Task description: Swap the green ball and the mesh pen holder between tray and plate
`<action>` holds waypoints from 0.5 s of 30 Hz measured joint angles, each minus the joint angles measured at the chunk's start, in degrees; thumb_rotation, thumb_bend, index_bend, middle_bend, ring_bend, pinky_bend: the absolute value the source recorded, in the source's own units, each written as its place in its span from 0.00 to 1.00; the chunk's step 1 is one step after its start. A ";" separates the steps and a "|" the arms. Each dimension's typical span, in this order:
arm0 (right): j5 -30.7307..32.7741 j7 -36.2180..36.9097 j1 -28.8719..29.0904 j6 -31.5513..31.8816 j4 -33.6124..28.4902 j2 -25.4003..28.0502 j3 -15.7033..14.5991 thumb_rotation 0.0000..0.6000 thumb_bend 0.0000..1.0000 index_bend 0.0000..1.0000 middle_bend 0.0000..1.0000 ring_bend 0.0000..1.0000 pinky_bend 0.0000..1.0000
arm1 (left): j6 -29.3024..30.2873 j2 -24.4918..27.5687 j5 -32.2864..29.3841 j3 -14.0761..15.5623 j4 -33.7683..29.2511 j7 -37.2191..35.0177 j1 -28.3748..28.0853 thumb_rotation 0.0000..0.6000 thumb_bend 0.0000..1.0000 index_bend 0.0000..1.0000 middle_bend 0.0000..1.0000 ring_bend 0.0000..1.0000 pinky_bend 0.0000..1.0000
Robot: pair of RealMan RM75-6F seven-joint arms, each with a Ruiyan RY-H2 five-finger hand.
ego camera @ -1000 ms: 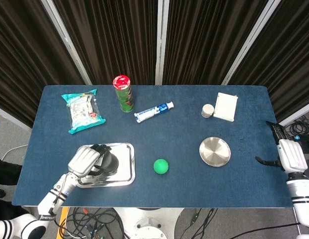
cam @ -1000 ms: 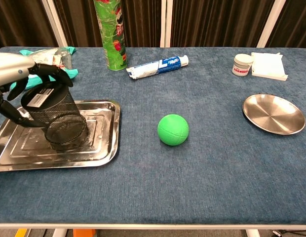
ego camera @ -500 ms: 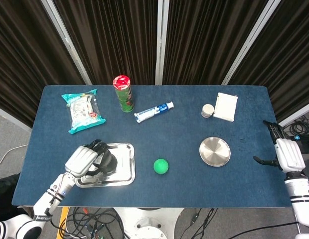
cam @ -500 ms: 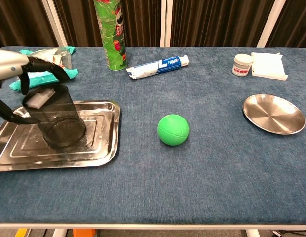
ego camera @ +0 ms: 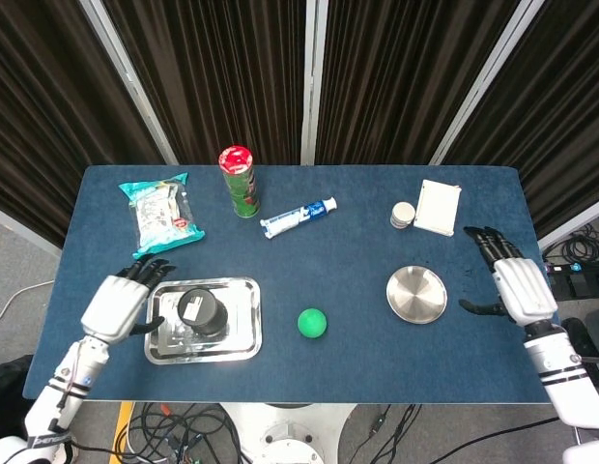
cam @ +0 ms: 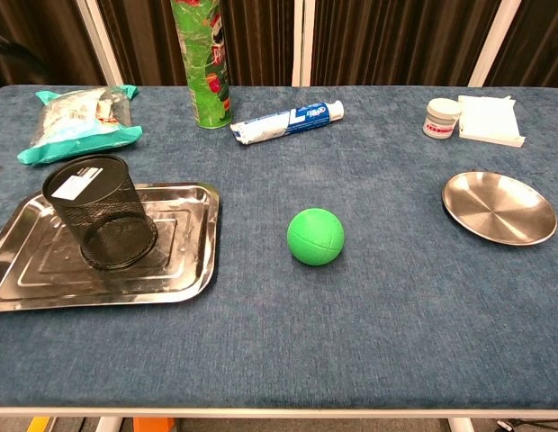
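- The green ball (cam: 315, 236) lies on the bare blue bench (cam: 369, 324), between the tray and the plate and touching neither.
- The mesh pen holder (cam: 99, 212) stands upside down in the steel tray (cam: 184, 270), toward its left half, its open mouth down and a white label on its base.
- The round steel plate (cam: 499, 208) sits on the right side of the bench with nothing on it.
- The left hand (ego camera: 121, 304) hovers just beside the tray's left edge, fingers spread wide and holding nothing; it is apart from the pen holder.
- The right hand (ego camera: 517, 285) sits near the right edge of the bench, right of the plate, fingers spread apart and holding nothing.
- A tall green can with a red lid (ego camera: 239, 181) stands at the back of the bench.
- A toothpaste tube (ego camera: 299, 217) lies just right of the can.
- A teal snack packet (ego camera: 161, 214) lies at the back left.
- A small white jar (ego camera: 403, 215) stands touching or just beside a white box (ego camera: 439, 207) at the back right.
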 measured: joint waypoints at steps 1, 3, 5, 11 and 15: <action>-0.42 -0.52 0.70 -0.83 -0.79 0.27 0.05 1.00 0.03 0.00 0.08 0.00 0.15 | 1.36 0.76 -0.16 -0.04 -0.29 0.07 0.93 1.00 0.15 0.17 0.14 0.09 0.39; -1.12 -1.80 2.52 -3.26 -2.56 0.73 0.13 1.00 0.03 0.00 0.08 0.00 0.15 | 4.55 2.31 -0.74 -0.17 -0.62 0.13 3.28 1.00 0.15 0.17 0.14 0.09 0.38; -1.52 -3.06 4.43 -5.85 -3.99 0.84 0.22 1.00 0.02 0.00 0.08 0.00 0.15 | 7.72 3.03 -1.33 -0.42 -0.19 0.14 5.50 1.00 0.15 0.17 0.14 0.09 0.37; -1.18 -10.20 12.96 -16.58 -7.21 -1.93 0.47 1.00 0.02 0.00 0.08 0.00 0.15 | 12.08 1.50 -3.88 -1.45 6.18 -3.43 9.91 1.00 0.15 0.17 0.14 0.09 0.36; 2.95 -16.06 19.87 -22.89 -6.68 -8.45 0.64 1.00 0.02 0.00 0.08 0.00 0.17 | 11.76 -0.44 -4.74 -1.58 10.80 -8.60 11.85 1.00 0.15 0.18 0.14 0.09 0.31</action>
